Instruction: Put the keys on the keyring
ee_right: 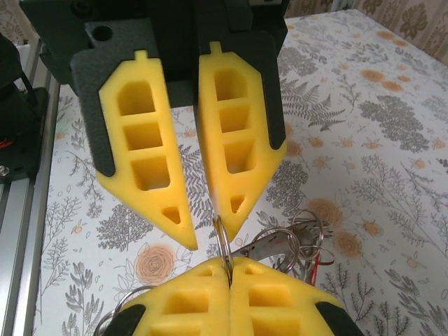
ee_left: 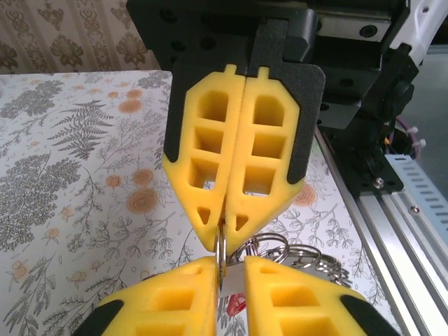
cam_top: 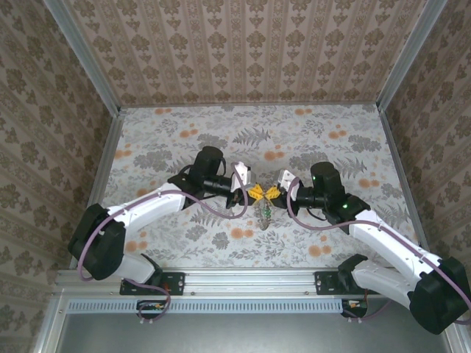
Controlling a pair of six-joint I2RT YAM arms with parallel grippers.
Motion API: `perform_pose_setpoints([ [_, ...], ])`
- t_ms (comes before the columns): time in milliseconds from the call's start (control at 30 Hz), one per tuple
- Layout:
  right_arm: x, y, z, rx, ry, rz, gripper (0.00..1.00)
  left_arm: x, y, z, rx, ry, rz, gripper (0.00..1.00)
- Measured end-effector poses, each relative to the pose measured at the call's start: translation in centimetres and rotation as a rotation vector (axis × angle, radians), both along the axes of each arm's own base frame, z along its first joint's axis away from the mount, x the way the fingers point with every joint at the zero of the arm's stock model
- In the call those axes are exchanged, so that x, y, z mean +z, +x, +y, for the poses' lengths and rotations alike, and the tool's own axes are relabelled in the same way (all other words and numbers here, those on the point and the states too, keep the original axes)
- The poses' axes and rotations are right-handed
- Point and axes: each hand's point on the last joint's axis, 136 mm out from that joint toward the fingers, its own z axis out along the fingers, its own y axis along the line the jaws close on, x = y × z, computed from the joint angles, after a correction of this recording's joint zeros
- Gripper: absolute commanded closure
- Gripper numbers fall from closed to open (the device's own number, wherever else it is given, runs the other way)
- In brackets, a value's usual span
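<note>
A thin metal keyring (ee_right: 222, 241) stands on edge between the two grippers, which meet tip to tip above the table's middle. My right gripper (ee_right: 229, 264) is shut on the ring's near part. My left gripper (ee_right: 208, 238) faces it with jaws parted, and the ring touches only one fingertip (ee_right: 231, 220). In the left wrist view the keyring (ee_left: 221, 255) rests against one pad of the left gripper (ee_left: 229, 269), with a gap beside it. The right gripper (ee_left: 222, 240) pinches its top. A bunch of smaller rings and metal keys (ee_right: 287, 241) with a red tag (ee_right: 316, 262) hangs from it, and shows as keys (cam_top: 265, 213) from above.
The floral tablecloth (cam_top: 176, 140) lies under both arms. Patterned walls (cam_top: 44, 110) enclose the table on three sides. An aluminium rail (cam_top: 243, 279) runs along the near edge by the arm bases. More linked rings (ee_left: 315, 255) trail beside the grippers.
</note>
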Motion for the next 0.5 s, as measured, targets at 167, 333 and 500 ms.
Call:
perform_pose_setpoints([
  [167,0.07,-0.17,-0.08,0.008,-0.017,0.005,1.00,0.06,-0.16,-0.07,-0.009,0.045,-0.037,0.79],
  [333,0.10,-0.32,-0.15,0.013,-0.029,0.012,1.00,0.17,-0.31,-0.14,-0.015,0.073,-0.061,0.79],
  [500,0.29,-0.42,-0.15,0.018,-0.038,0.011,1.00,0.52,-0.41,-0.38,-0.019,0.078,-0.076,0.79],
])
